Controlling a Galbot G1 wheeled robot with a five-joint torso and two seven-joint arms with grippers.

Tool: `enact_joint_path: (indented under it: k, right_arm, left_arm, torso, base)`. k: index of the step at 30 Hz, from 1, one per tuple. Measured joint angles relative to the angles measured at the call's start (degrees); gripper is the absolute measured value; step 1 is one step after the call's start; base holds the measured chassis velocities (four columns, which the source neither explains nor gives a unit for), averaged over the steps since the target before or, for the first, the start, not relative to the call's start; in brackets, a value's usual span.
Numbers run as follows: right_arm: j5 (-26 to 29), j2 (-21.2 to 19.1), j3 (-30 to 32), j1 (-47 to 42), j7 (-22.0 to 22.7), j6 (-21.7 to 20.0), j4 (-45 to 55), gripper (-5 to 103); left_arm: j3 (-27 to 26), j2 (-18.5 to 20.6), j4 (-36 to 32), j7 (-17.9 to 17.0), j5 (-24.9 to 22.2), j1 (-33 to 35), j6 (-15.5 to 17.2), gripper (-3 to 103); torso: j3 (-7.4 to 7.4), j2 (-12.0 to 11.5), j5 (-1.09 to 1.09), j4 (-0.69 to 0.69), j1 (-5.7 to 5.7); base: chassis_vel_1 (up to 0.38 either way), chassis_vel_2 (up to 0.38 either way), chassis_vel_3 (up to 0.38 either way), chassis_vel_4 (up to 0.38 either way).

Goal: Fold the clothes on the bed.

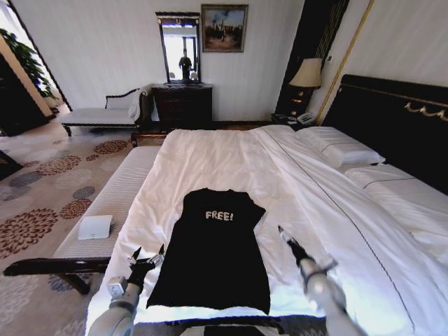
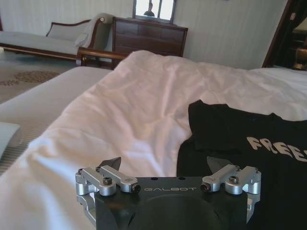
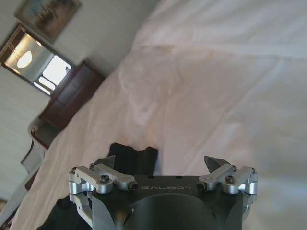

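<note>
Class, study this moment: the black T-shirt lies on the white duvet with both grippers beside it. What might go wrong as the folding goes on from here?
1. The T-shirt lies on a soft, wrinkled duvet; fingers closing at its edge may pinch duvet along with shirt.
2. The left gripper is open by the lower left edge, while the right gripper, also open, sits farther up on the other side; uneven grasps could skew the fold.
3. The hem lies near the bed's near edge, so a tug might drag it off.
</note>
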Motion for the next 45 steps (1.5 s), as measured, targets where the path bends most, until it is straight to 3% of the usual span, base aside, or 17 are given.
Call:
enact_joint_path:
  k: [6,13,23,26,30,40,45]
  right_arm:
    - [0.75,0.88,-4.32,14.03,-2.91,-3.07,-15.95,100]
    - [-0.19,3.52,-6.48,22.34,-4.39,-3.47,-27.0,100]
    - [-0.91,5.68,-7.81,22.71,-5.51,-3.76,-26.88,102]
    - [-1.22,6.02,-7.96,23.21,-5.38,-3.78,-27.16,98]
    - [-2.08,6.25,-8.23,23.91,-5.01,-3.6,-28.22,78]
    - [-2.84,6.17,-8.48,23.48,-4.92,-3.39,-27.91,50]
    - [-4.43,5.9,-8.99,23.35,-4.56,-3.36,-27.66,23]
  left_arm:
    - [0.03,-0.11,-1.18,-0.01,1.72,2.5,-0.09,100]
    - [-1.23,-0.79,-2.45,0.01,3.15,5.82,-0.52,100]
    - [-2.11,-2.33,-4.09,0.18,4.51,8.2,-1.53,100]
    - [-2.11,-2.34,-4.27,0.18,4.52,8.18,-1.53,100]
    - [-2.33,-1.88,-4.33,0.14,4.42,8.07,-1.57,100]
    - [-2.93,-0.89,-4.51,0.01,3.37,7.56,-1.61,100]
    - [-2.99,-0.92,-4.33,-0.02,2.41,7.18,-1.84,100]
  torso:
    - [0.0,0.0,0.0,0.02,0.0]
    - [-0.01,0.0,-0.03,0.01,-0.01]
    - [-0.01,0.01,-0.03,0.0,-0.02]
    - [-0.02,0.01,-0.02,0.0,-0.02]
    - [-0.01,0.01,-0.02,0.0,-0.02]
    - [-0.01,0.01,-0.02,0.0,-0.02]
    - [-0.01,0.01,-0.02,0.0,-0.02]
  base:
    - [0.0,0.0,0.0,0.0]
    - [0.0,0.0,0.0,0.0]
    - [0.0,0.0,0.0,0.0]
    - [0.0,0.0,0.0,0.0]
    - [0.0,0.0,0.0,0.0]
    - [0.0,0.0,0.0,0.0]
    - [0.0,0.0,0.0,0.0]
